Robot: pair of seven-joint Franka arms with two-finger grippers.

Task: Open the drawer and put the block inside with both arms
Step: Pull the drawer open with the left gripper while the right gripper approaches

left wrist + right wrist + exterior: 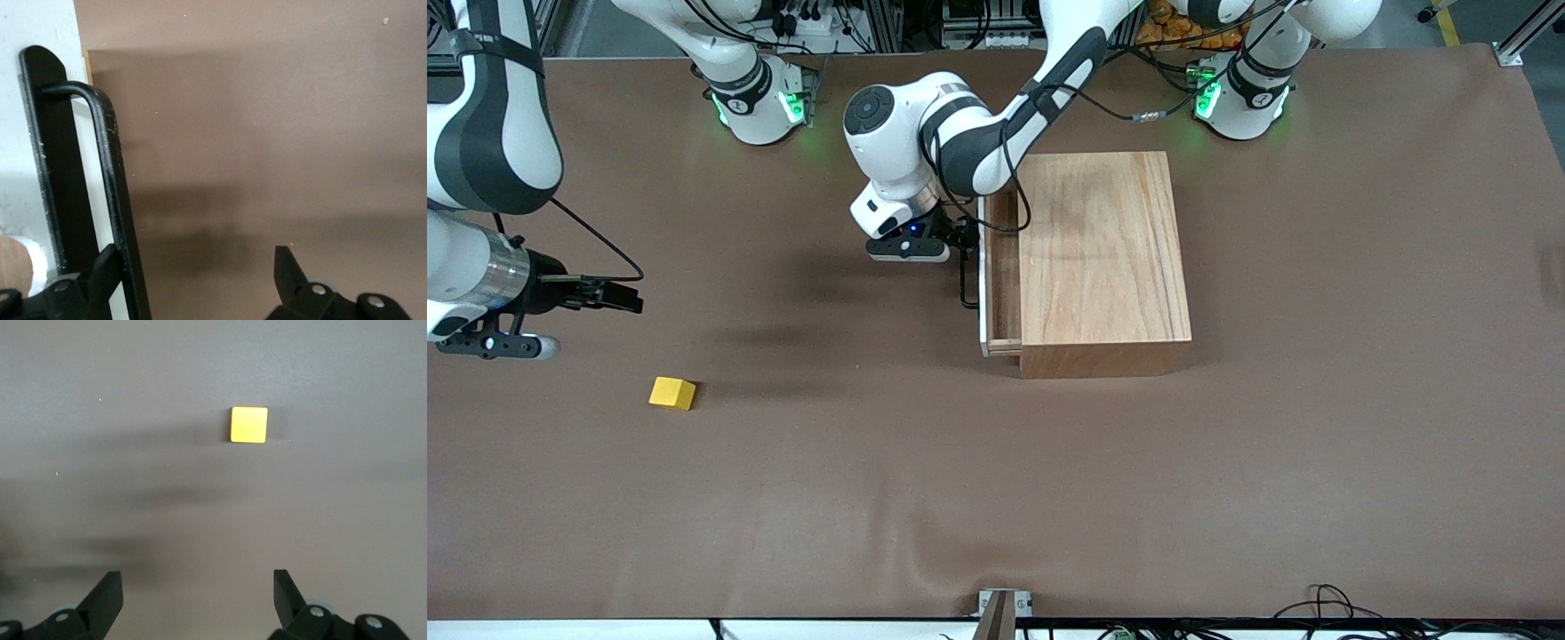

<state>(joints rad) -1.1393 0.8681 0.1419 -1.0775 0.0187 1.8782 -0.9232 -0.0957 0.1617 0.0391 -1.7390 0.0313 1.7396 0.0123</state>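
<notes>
Brown mat covers the whole table [1227,489], a bit rippled along the edge nearest the front camera, with some cables poking in at that edge. Past the bases there's aluminium framing, more wiring and something orange, too cut off to identify.

The wooden box [1103,258] sits mid-table toward the left arm's end, and the drawer [1000,267] is pulled out only a sliver, so you see just a narrow strip of its inside. The left gripper [959,240] is right at the black handle [110,193]; its fingers [103,270] are spread, one touching the handle bar and the other well off it over bare mat. The arm's own wrist blocks most of that in the front view.

The block [672,392] lies on the mat toward the right arm's end, nearer the front camera than the box and well apart from it. The right gripper [609,295] hangs over the mat near it, fingers spread wide and holding nothing. Most of that arm runs out of frame.
</notes>
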